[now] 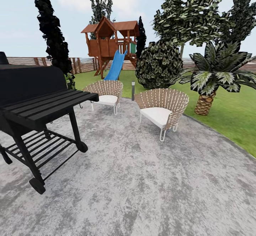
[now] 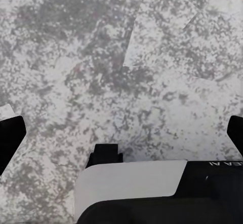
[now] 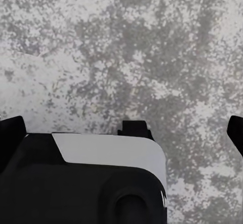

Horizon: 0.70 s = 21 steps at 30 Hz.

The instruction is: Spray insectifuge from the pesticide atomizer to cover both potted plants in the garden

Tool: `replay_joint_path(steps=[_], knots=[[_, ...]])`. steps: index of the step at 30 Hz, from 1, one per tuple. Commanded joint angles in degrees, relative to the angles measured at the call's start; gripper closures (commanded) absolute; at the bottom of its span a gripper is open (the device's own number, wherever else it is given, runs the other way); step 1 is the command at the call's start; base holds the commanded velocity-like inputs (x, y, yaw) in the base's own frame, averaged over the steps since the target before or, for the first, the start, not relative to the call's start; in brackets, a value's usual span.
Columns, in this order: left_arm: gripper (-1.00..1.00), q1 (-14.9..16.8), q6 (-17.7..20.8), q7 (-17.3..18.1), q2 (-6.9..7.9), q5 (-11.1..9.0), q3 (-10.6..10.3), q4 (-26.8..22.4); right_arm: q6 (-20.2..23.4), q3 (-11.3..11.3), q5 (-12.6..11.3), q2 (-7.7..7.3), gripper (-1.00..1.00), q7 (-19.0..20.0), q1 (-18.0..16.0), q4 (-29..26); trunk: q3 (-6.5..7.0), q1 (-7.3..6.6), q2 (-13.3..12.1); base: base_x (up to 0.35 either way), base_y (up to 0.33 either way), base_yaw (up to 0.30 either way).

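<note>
The head view looks across the garden's grey mottled patio toward green lawn and a brown slatted fence. A black barbecue grill on wheels stands at the left, its slatted side shelf jutting out. Two woven chairs with white cushions sit further back: one near the grill, the other to its right, with a short dark post between them. Behind rise a wooden playhouse with a blue slide, a round bush and a scaly-trunked palm (on the grass).

Both wrist views face down at the paving. The left tool and right tool are spread wide, black fingertips at the frame edges, holding nothing.
</note>
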State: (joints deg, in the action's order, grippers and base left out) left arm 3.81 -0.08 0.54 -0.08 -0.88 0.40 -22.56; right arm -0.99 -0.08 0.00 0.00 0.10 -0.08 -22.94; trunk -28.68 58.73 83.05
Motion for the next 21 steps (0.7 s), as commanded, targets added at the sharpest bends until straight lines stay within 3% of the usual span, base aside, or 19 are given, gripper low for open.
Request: replay_joint_path(steps=[1, 13, 21], knots=[[-1.00, 0.04, -0.01, 0.05, -0.01, -0.09, 0.04, 0.06, -0.10, -0.01, 0.00, 0.00, -1.00, 0.00, -0.01, 0.00, -0.10, 0.00, 0.03, 0.000, 0.000, 0.259], [-1.00, 0.05, -0.01, 0.00, -0.01, -0.18, 0.08, 0.00, -0.13, -0.01, 0.00, 0.00, -1.00, 0.04, -0.01, 0.01, -0.57, 0.00, 0.03, 0.000, 0.000, 0.260], [-1.00, 0.05, -0.01, 0.02, -0.01, -0.26, 0.11, 0.00, -0.15, -0.01, 0.00, 0.00, -1.00, 0.00, -0.01, 0.01, -2.33, 1.75, 3.24, 0.000, 0.000, 0.259]])
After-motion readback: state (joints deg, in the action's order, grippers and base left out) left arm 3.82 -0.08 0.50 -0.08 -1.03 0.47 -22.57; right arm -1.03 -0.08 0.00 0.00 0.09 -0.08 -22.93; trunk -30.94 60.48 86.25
